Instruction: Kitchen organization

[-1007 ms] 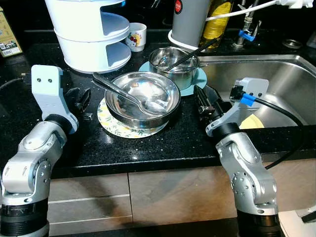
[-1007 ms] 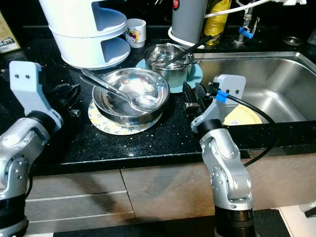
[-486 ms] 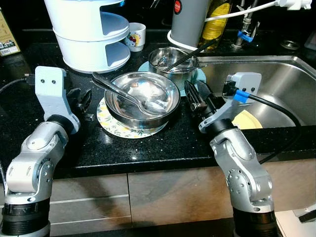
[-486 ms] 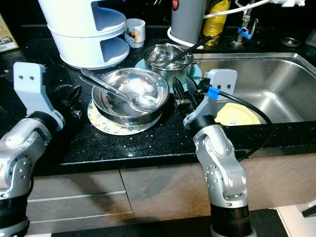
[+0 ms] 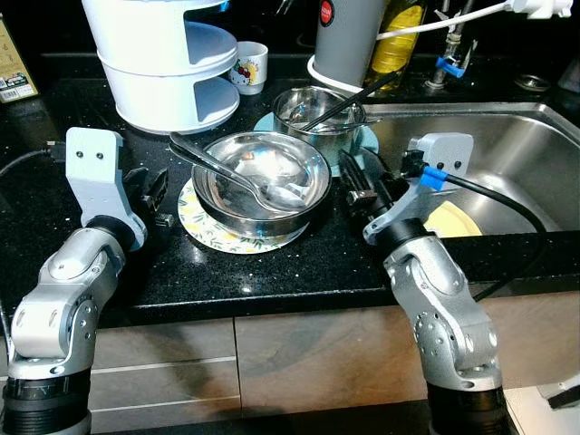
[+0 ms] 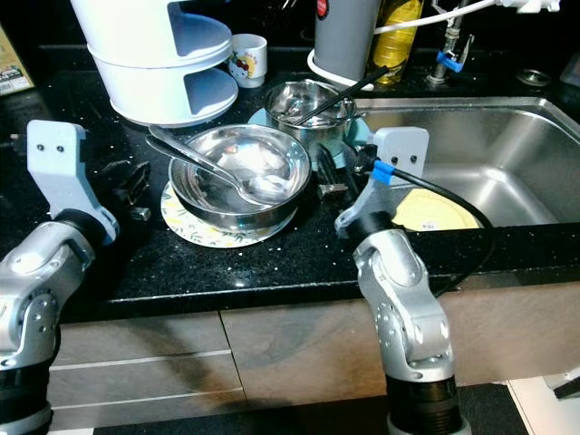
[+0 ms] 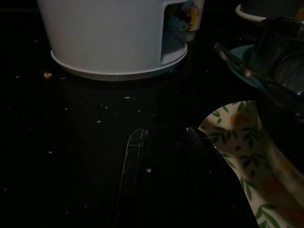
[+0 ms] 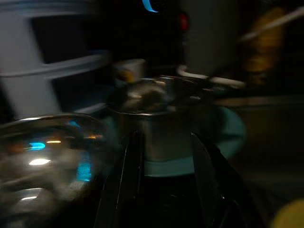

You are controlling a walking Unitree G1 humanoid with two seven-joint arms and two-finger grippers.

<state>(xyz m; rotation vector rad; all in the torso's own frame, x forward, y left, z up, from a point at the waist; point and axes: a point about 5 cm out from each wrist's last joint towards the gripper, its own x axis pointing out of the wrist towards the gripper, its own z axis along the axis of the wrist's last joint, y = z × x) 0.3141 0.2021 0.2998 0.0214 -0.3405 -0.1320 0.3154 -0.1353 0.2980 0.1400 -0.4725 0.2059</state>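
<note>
While both arms flank the large steel bowl [image 5: 263, 186] at frame centre, the right gripper [image 5: 362, 184] nears the small pot [image 5: 319, 116], fingers parted and empty; next, likely closing on its rim.

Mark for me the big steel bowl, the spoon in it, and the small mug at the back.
Big bowl [image 5: 299, 204]: left eye view, right outer wall.
Spoon [image 5: 276, 194]: left eye view, its scoop end.
Mug [image 5: 251, 68]: left eye view, front of body.

White tiered rack [image 5: 163, 54] cut off at top edge. Yellow plate [image 5: 458, 222] in sink partly hidden behind right arm. Right wrist view blurred, dark.
</note>
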